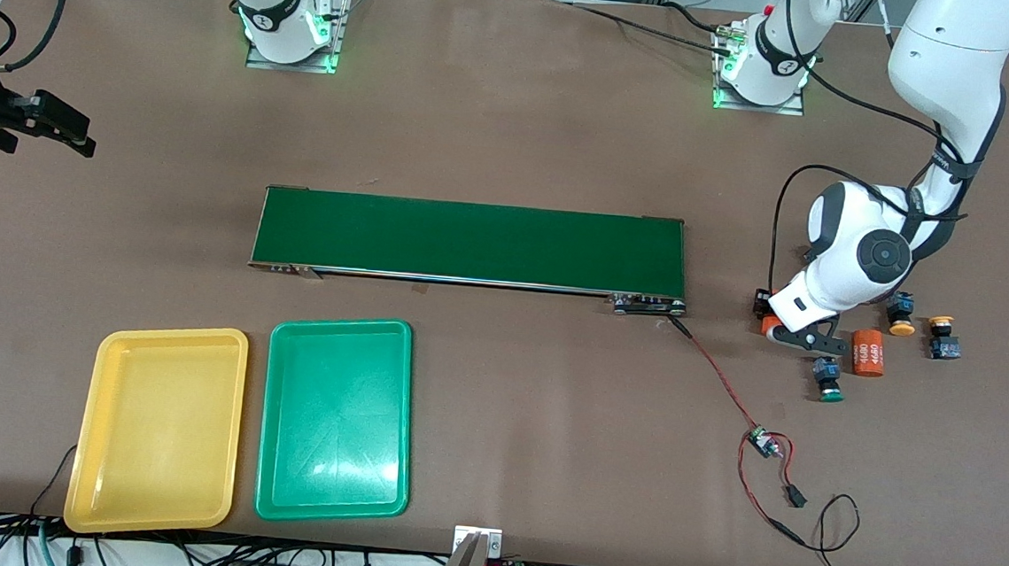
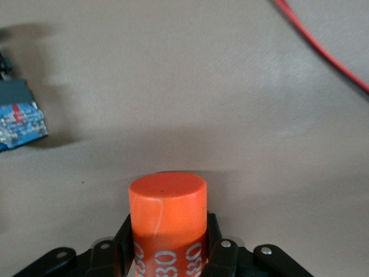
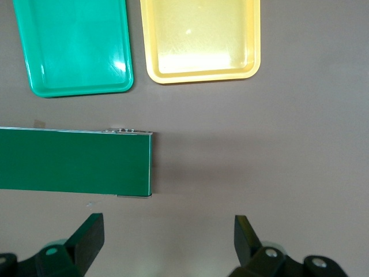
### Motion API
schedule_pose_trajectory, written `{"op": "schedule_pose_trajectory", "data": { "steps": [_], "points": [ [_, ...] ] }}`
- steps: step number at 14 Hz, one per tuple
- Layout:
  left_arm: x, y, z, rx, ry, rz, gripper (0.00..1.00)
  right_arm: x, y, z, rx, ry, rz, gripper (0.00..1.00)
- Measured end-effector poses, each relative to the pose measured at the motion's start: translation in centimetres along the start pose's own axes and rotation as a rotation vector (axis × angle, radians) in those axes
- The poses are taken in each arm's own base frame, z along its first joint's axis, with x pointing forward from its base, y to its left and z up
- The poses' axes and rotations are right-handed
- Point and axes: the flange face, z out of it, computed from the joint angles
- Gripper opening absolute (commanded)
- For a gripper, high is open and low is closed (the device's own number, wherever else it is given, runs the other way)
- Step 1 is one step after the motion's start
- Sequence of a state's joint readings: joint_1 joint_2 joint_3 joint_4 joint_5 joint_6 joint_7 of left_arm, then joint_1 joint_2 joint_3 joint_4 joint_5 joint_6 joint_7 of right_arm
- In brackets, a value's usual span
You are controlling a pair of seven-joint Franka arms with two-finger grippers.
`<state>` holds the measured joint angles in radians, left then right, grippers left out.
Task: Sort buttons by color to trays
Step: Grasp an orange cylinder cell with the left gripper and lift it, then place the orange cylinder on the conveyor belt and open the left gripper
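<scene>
Heads up — your left hand point(image 2: 168, 254) is clamped on an orange cylinder point(image 2: 168, 222), not a button. The green button point(image 1: 828, 379) sits at its 5 o'clock on the counter point(image 1: 516, 124); both trays point(image 1: 159, 428) could get wrong cargo. Right hand point(image 3: 167, 242) waits, wide open.

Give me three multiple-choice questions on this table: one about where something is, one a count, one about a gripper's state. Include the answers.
1. Relative to the conveyor belt, the yellow tray and green tray lie: A on it; B nearer to the front camera; C farther from it.
2. The trays hold: A four things; B two; C nothing.
3. The left gripper is: A open over a tray; B shut on nothing; C shut on an orange cylinder.
Answers: B, both sit lower in the front view; C, both show bare floors; C, the left wrist view shows it clamping the numbered cylinder.
</scene>
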<state>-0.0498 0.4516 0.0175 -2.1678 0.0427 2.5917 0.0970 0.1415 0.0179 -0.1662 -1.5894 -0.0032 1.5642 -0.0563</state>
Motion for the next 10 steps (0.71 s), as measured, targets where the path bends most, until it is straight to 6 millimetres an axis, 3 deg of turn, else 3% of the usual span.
{"op": "schedule_pose_trajectory", "data": {
  "steps": [6, 8, 10],
  "points": [
    [3.7, 4.7, -7.2, -0.021, 0.019, 0.175, 0.18, -0.1, 0.1, -0.2, 0.0, 0.003, 0.001, 1.0],
    [4.1, 8.4, -8.9, -0.045, -0.022, 0.297, 0.16, -0.1, 0.1, -0.2, 0.0, 0.003, 0.001, 1.0],
    [4.0, 13.6, -10.4, -0.077, -0.071, 0.463, 0.12, -0.1, 0.1, -0.2, 0.0, 0.003, 0.001, 1.0]
  ]
}}
